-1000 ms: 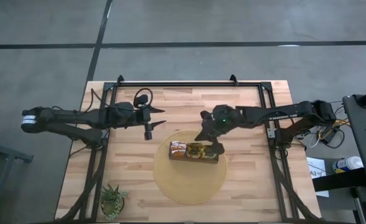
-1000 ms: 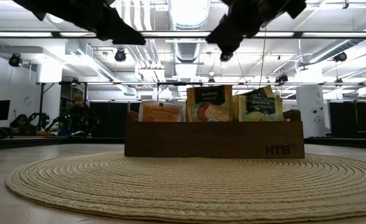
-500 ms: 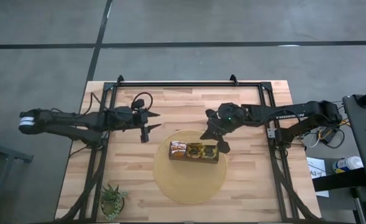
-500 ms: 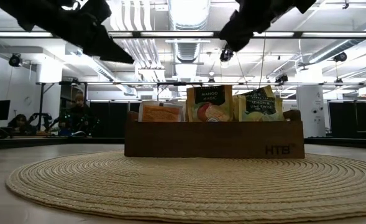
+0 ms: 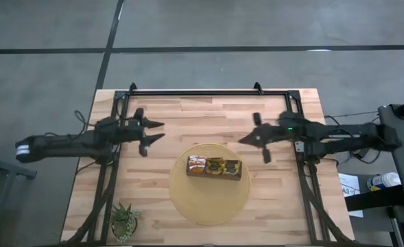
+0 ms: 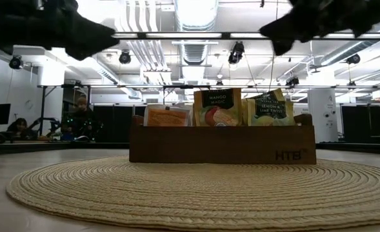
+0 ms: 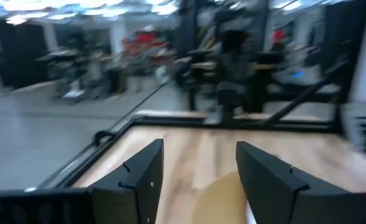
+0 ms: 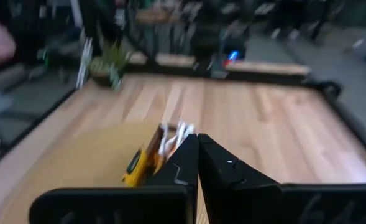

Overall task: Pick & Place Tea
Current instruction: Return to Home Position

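In box (image 6: 222, 147): tea sachets (image 6: 217, 107) light, flimsy, I judge; pinch top edge. My left claw (image 5: 158, 130) released; right claw (image 5: 247, 140) clenched, empty.

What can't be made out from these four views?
Count of tea sachets per section: in the low view the wooden box's front wall hides their lower halves and any behind; too small in the high view.
Sachet print in the right wrist view: blurred, partly covered by the shut right gripper.
Box in the left wrist view: blurred; only bare table top and part of the woven mat show between the fingers of the open left gripper.
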